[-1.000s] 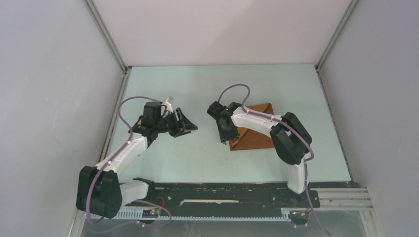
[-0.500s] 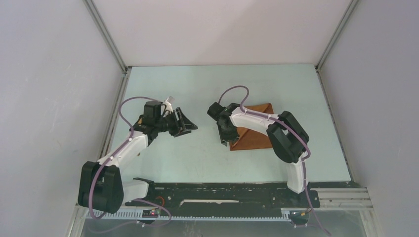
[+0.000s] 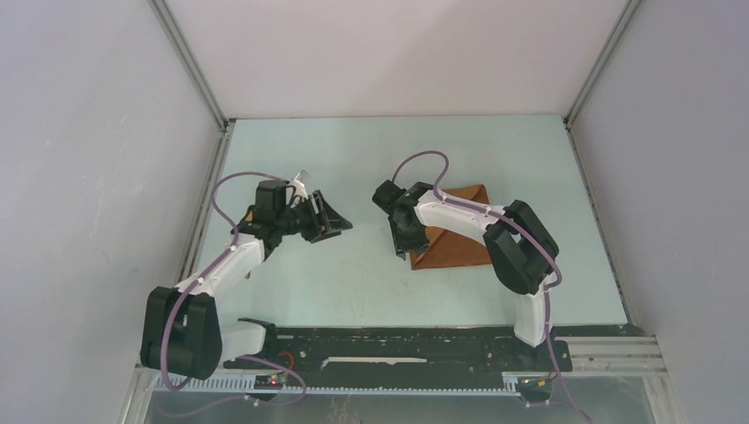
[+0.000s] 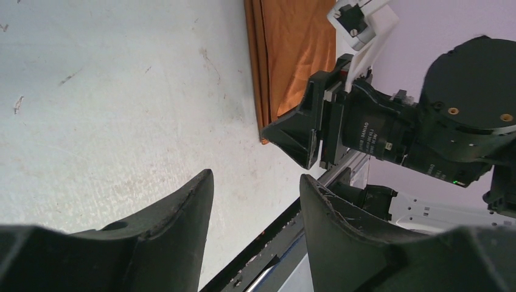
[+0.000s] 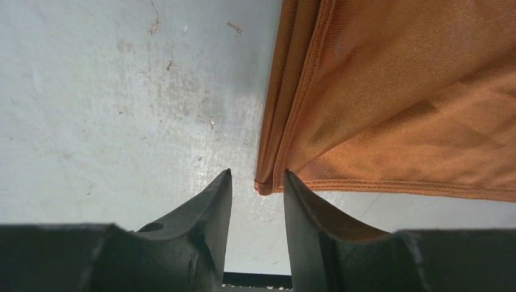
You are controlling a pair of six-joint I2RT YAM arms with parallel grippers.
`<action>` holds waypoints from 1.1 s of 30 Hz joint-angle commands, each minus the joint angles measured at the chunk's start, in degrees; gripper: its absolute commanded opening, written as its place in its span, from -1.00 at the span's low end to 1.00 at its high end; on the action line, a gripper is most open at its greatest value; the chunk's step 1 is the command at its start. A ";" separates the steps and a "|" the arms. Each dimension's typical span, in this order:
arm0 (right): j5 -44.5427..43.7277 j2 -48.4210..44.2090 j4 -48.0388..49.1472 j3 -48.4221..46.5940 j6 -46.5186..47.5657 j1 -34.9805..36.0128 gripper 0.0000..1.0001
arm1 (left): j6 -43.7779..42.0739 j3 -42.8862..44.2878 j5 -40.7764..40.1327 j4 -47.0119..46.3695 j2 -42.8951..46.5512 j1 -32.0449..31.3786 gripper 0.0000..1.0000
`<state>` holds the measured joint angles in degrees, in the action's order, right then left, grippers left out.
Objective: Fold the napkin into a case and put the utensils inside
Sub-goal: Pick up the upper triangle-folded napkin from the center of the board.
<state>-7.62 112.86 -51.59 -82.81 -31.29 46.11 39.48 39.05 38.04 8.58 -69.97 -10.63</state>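
The rust-orange napkin [image 3: 452, 250] lies folded on the table right of centre, with a diagonal fold showing and my right arm crossing over it. My right gripper [image 3: 404, 248] stands open at its near-left corner. In the right wrist view that corner of the napkin [image 5: 395, 91] sits just ahead of the gap between the right gripper's [image 5: 257, 175] tips, ungripped. My left gripper [image 3: 339, 225] hovers open and empty left of centre, pointing toward the napkin [image 4: 292, 48]; its tips [image 4: 255, 176] hold nothing. The utensils lie mostly hidden under my left arm.
The pale green table [image 3: 353, 150] is walled by white panels on three sides. A black rail [image 3: 397, 349] with the arm bases runs along the near edge. The right arm's wrist [image 4: 389, 125] fills the right of the left wrist view.
Almost nothing: both arms shift only slightly at the elbows, and both grippers keep their places and their openings.
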 commanded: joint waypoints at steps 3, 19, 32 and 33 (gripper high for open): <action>0.21 -2.05 -0.61 -0.69 -0.11 -0.55 -0.10 | -0.08 -1.17 1.51 -2.25 -0.23 0.41 0.17; 4.18 1.66 -0.44 -0.51 -0.26 -2.96 -0.07 | -0.72 -1.40 1.24 -2.16 0.99 0.61 0.27; 4.19 8.12 -3.29 -4.64 0.46 -4.35 -0.08 | -0.72 -1.60 1.16 -2.16 1.29 0.96 0.29; 4.03 8.83 -3.58 -4.98 0.47 -4.40 -0.10 | -0.72 -1.61 1.16 -2.17 1.37 1.04 0.29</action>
<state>-2.09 118.21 -54.35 -85.80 -31.18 42.30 39.51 37.89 38.17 7.86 -70.13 -10.24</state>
